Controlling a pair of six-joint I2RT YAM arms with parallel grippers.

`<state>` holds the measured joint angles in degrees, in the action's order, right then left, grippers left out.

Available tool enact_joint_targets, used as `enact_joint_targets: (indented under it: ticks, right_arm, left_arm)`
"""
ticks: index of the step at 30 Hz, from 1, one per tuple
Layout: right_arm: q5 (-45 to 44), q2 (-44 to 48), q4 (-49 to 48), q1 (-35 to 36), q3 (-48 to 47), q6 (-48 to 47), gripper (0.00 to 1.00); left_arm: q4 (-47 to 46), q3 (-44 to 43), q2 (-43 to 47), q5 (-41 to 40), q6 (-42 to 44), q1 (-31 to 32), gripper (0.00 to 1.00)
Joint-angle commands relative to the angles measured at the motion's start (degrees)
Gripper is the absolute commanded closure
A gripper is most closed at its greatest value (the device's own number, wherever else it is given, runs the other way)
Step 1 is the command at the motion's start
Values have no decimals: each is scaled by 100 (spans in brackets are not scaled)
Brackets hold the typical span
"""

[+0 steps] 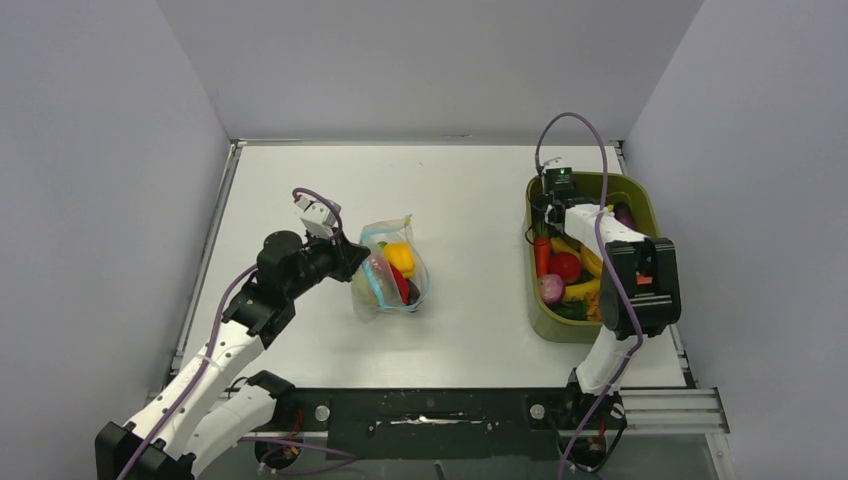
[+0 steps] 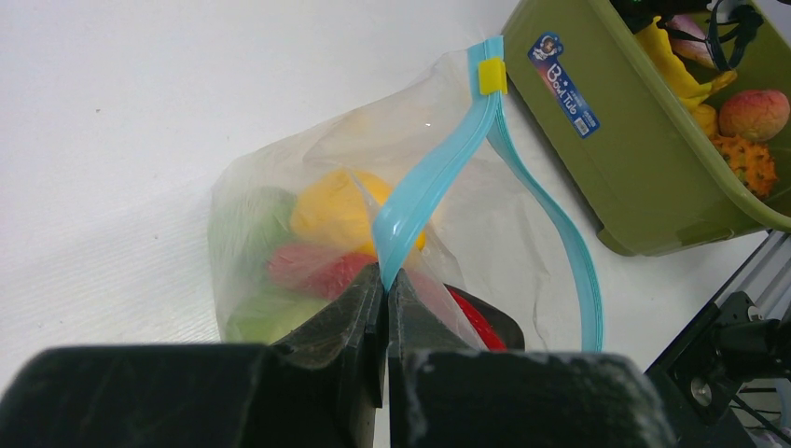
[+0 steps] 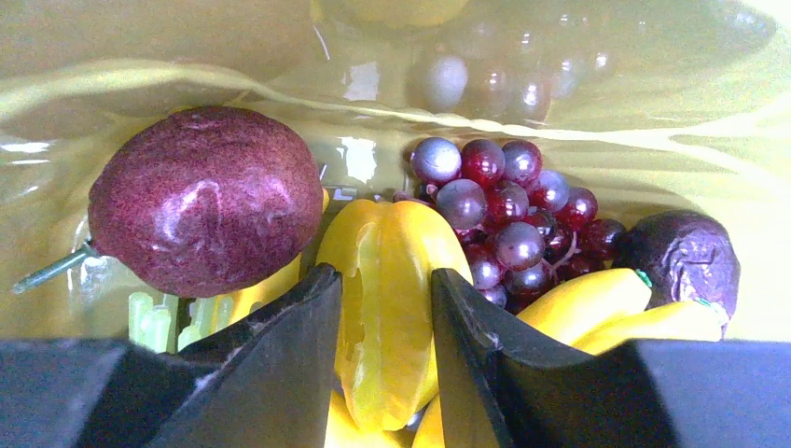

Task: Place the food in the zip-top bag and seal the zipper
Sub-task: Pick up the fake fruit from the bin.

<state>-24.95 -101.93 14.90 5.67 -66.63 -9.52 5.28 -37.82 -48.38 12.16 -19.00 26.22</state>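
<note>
The clear zip-top bag (image 1: 390, 275) lies at the table's middle and holds food: a yellow piece (image 2: 340, 210), a red one (image 2: 312, 271) and green ones (image 2: 247, 229). Its mouth is open. My left gripper (image 1: 352, 262) is shut on the blue-teal zipper (image 2: 438, 177) strip at the bag's near end (image 2: 385, 275); the yellow end piece (image 2: 492, 77) sits at the far end. My right gripper (image 1: 545, 215) is down in the olive bin (image 1: 590, 180); in the right wrist view (image 3: 385, 280) its jaws press both sides of a yellow star fruit (image 3: 387, 308).
The bin also shows in the left wrist view (image 2: 634, 187) and holds more food: a dark red passion fruit (image 3: 210, 201), purple grapes (image 3: 508, 215), bananas (image 3: 597, 299), a carrot (image 1: 541, 255) and a red fruit (image 1: 565, 266). Grey walls surround the white table (image 1: 460, 190).
</note>
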Motion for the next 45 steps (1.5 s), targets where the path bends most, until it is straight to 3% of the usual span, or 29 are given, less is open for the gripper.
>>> enact_joint_targets:
  ticks: [1,7,25,36,45]
  right_arm:
    - [-331,409,-10,112,-25,-24,65]
    - [-473,633,57,207,-47,-49,69]
    - [-920,1801,792,778,-75,147,69]
    - [-726,2858,1171,1728,-221,313,69]
    - [-502,3153,1145,2817,-519,394,68]
  left_arm:
    - [-220,-59,131,-47,81,21,100]
    - [-229,-50,165,-46,81,16,100]
    - [-238,-41,174,-33,67,14,100]
    - [-297,-61,70,21,-120,19,100]
    - [-378,-84,5,32,-350,30,100]
